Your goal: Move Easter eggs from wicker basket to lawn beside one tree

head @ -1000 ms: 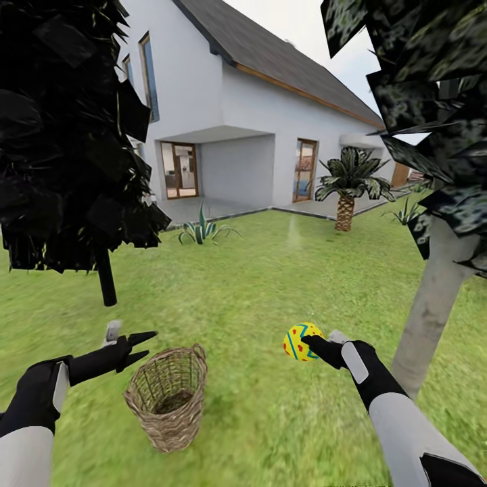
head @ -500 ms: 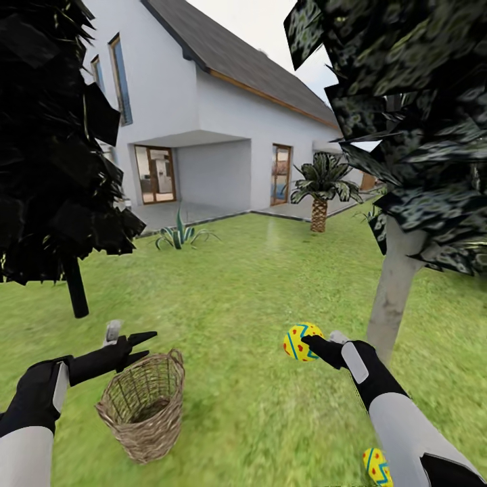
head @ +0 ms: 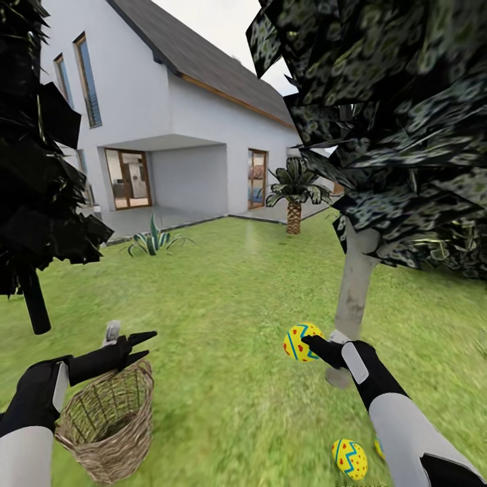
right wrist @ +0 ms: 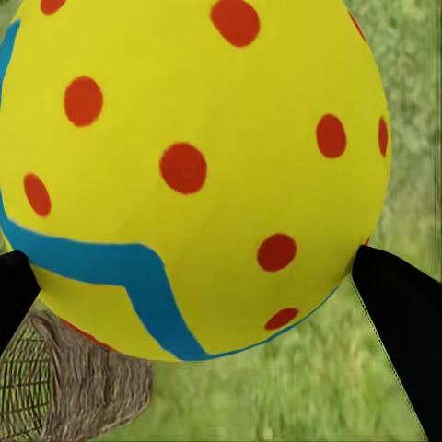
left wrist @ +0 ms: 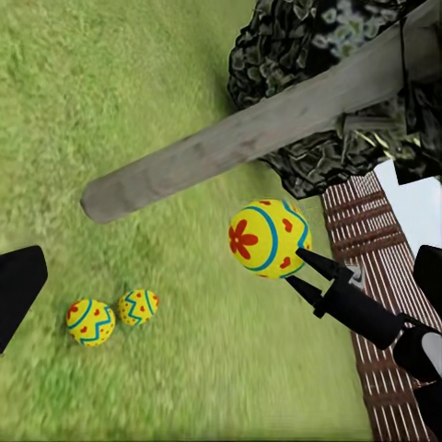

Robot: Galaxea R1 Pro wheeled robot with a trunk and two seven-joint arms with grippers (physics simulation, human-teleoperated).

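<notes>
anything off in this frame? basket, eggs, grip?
Nothing stands out. The wicker basket stands upright on the lawn, two eggs lie on grass near the pale trunk, and the right gripper holds the third.

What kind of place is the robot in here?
A simulated home garden, it seems: a wide green lawn, a white house behind it, and trees such as the grey-trunked tree and a small palm.

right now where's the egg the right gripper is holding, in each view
Head view: held Easter egg right of centre, before the tree trunk.
Left wrist view: egg centre, below that trunk.
Right wrist view: egg up close.
Shared landmark: right gripper.
</notes>
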